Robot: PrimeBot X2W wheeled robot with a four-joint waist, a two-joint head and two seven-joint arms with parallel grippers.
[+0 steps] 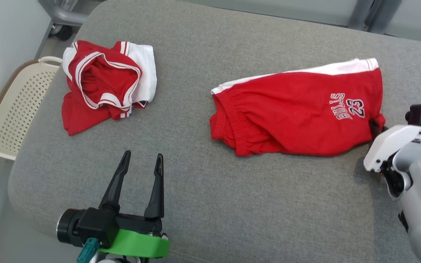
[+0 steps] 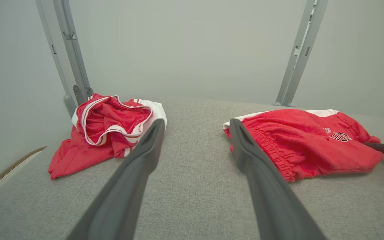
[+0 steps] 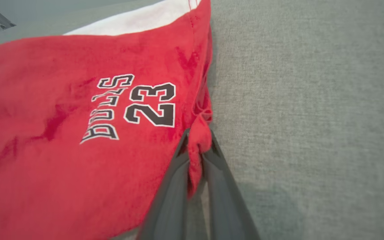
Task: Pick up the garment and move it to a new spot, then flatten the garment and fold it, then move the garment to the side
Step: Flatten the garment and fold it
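The garment is a pair of red shorts (image 1: 298, 113) with a white side stripe and "BULLS 23" print, lying fairly flat on the right of the grey cushion. My right gripper (image 1: 374, 128) is at its near right corner, shut on a pinch of the red hem. The right wrist view shows that bunched fabric (image 3: 198, 133) squeezed between the two dark fingers of the gripper (image 3: 197, 140). My left gripper (image 1: 143, 160) hovers open over bare cushion at the lower left, holding nothing. In its own view its fingers (image 2: 195, 125) frame the gap between the shorts (image 2: 305, 143) and the other garment.
A crumpled red-and-white jersey (image 1: 104, 80) lies at the far left of the grey cushion (image 1: 196, 190), also seen as the jersey (image 2: 108, 126). A cream perforated basket (image 1: 13, 109) stands beside the cushion's left edge. Grey metal posts (image 2: 298, 56) rise behind.
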